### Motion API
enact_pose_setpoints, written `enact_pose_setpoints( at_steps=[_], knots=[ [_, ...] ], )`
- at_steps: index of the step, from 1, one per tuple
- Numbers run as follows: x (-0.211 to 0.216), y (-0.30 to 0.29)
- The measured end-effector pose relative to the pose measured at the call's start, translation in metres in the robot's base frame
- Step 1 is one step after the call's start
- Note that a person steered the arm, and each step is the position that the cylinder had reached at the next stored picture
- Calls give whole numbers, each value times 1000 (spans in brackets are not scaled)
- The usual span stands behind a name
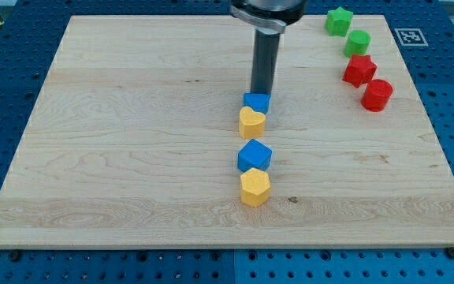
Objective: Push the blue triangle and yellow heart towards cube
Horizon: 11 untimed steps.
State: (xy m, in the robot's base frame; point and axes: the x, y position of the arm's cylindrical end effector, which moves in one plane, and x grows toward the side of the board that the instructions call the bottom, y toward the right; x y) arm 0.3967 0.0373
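Observation:
The blue triangle lies near the board's middle, with the yellow heart touching it just below. The blue cube sits a short gap below the heart, and a yellow hexagon touches the cube's lower side. The four blocks form a near-vertical column. My tip is at the upper edge of the blue triangle, touching or almost touching it. The rod rises from there to the view's top.
At the view's top right stand a green star, a green round block, a red star and a red round block. The wooden board lies on a blue perforated table.

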Motion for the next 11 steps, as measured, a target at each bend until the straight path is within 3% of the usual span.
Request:
enact_pose_setpoints(
  at_steps=[3, 7, 9, 11],
  knots=[
    [-34, -38],
    [18, 9],
    [16, -34],
    [39, -27]
  ],
)
